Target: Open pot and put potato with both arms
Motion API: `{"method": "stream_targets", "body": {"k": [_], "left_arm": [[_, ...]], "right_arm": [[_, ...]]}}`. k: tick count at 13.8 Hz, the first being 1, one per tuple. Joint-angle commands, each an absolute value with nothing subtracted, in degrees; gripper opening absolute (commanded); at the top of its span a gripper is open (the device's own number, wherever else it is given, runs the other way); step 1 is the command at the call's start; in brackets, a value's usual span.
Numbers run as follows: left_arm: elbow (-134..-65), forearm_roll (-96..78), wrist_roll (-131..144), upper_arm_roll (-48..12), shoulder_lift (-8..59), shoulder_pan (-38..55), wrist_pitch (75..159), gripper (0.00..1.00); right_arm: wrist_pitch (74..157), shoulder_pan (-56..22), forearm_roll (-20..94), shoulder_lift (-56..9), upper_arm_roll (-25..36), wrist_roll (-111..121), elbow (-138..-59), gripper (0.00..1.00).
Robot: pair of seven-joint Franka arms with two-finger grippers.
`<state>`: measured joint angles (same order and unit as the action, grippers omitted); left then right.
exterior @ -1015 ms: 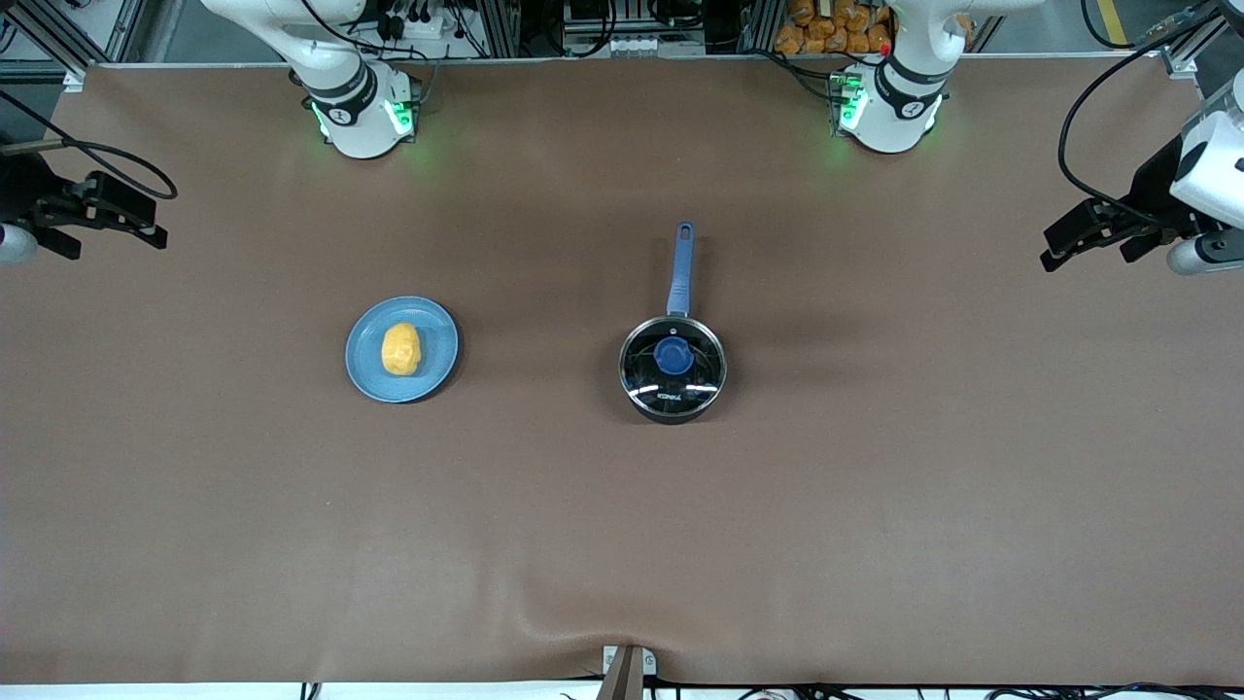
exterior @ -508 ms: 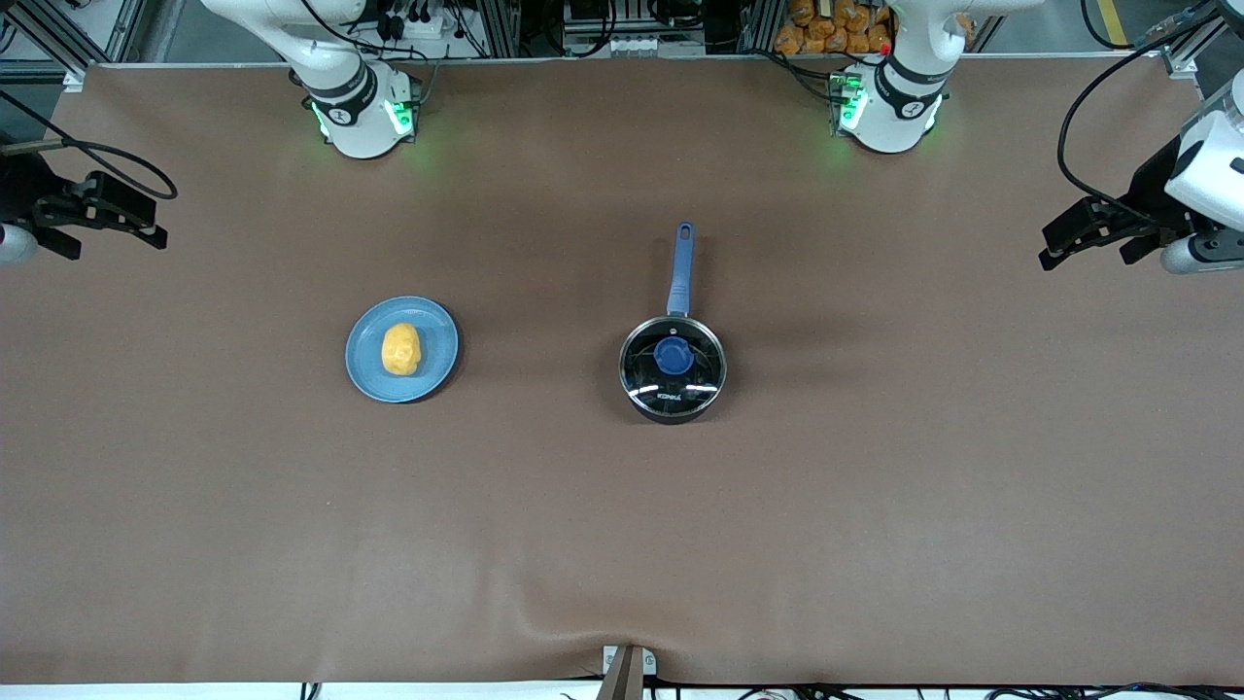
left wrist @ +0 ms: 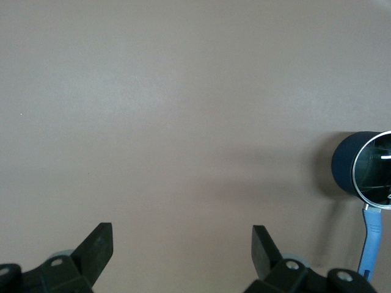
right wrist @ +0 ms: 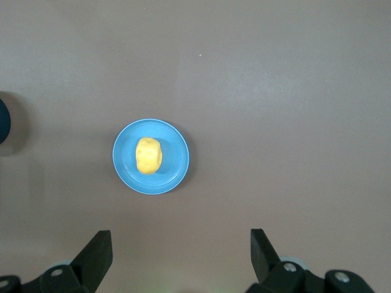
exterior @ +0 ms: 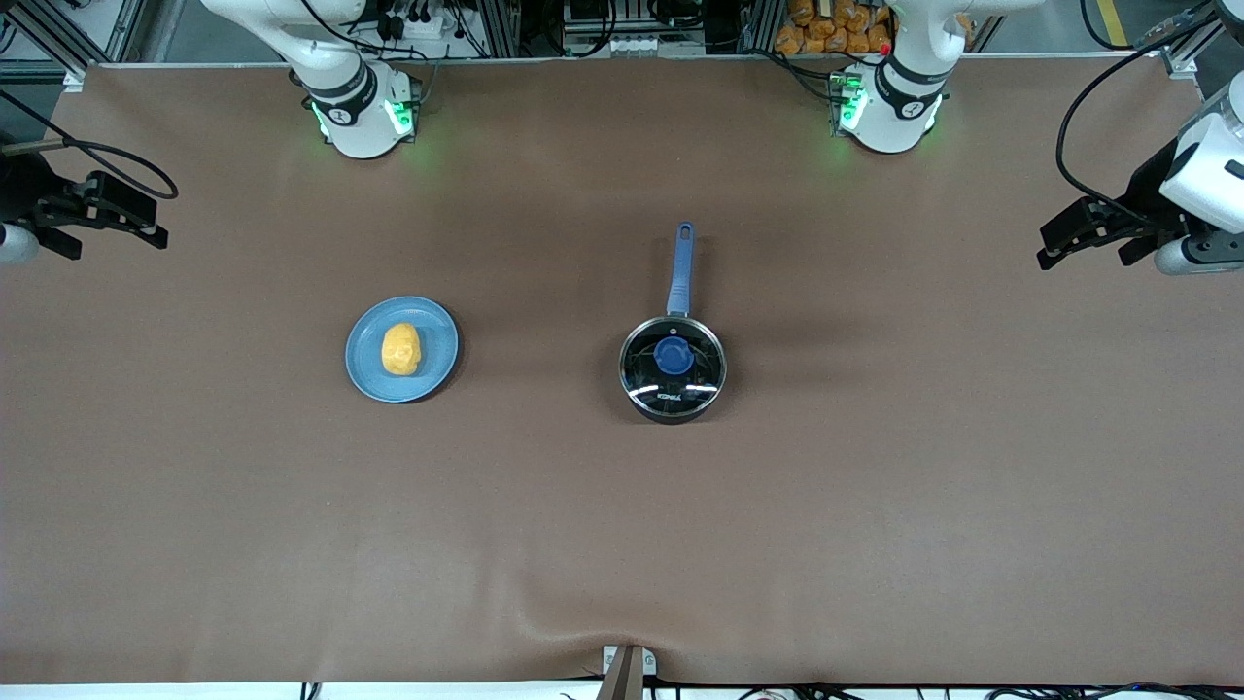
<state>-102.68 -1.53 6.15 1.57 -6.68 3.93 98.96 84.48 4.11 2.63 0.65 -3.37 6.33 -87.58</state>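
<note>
Nothing has shifted since a second ago — pot, potato and both my grippers sit as they did. Both of my grippers hang high at their own ends of the table, jaws spread wide and empty.

The pot [exterior: 673,368] stands mid-table, lid [exterior: 673,362] on, its blue knob [exterior: 673,356] dead centre, its blue handle [exterior: 681,270] running straight away from the front camera toward the bases. The potato [exterior: 400,349] lies on the light-blue plate [exterior: 434,365], well apart from the pot, toward my right arm's end.

What the coming move turns on, as I judge it: the pot sits closer to my left arm's base, the potato to my right's — so my left should go for the knob while my right goes for the potato. The potato's long axis runs roughly toward the bases, so I'd close across its narrow width.
</note>
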Motion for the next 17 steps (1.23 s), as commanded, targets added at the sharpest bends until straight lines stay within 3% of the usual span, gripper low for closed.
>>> {"method": "stream_targets", "body": {"k": [1, 17], "left_arm": [[-101.69, -3.25, 4.75, 1.58, -6.24, 3.60, 97.74, 1.00], [-101.60, -3.07, 6.05, -0.08, -5.72, 5.79, 97.73, 1.00]], "right_arm": [[83.58, 4.39, 3.34, 0.18, -3.60, 6.59, -86.40, 1.00], [83.50, 4.40, 3.34, 0.18, -3.69, 6.59, -86.40, 1.00]]}}
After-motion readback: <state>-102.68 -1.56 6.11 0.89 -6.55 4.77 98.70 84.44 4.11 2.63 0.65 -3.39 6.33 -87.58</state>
